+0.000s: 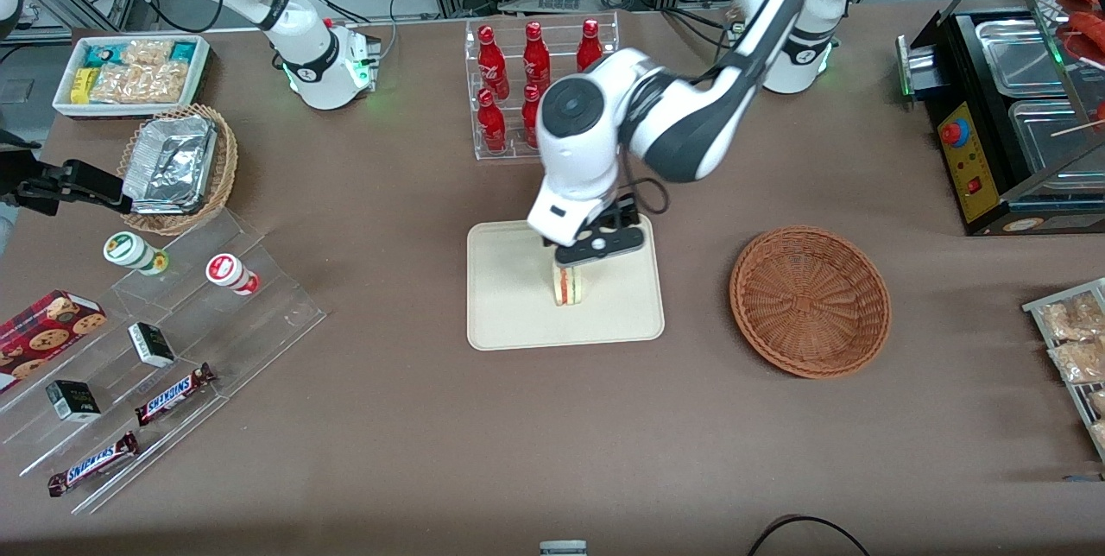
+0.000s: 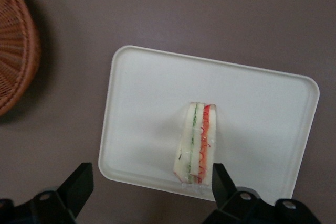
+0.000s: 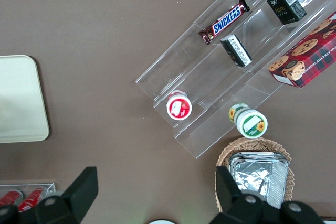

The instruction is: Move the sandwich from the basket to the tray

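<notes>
1. One sandwich (image 1: 567,284) is seen standing on edge on the tray (image 1: 509,314), near its middle, with the red and green filling layers turned toward the front camera.
2. Directly above it the gripper (image 1: 580,261) is held; in the left wrist view its fingers (image 2: 79,186) are spread wide, both fingertips well above the sandwich, so nothing is gripped.
3. Well apart from the tray, toward the working arm's end of the table, the basket (image 1: 810,300) is left without contents.
4. The sandwich's long axis is judged to run between the spread fingers, straight below the hand, so a plain upward retreat is all that appears to be called for; the placing looks essentially done.
</notes>
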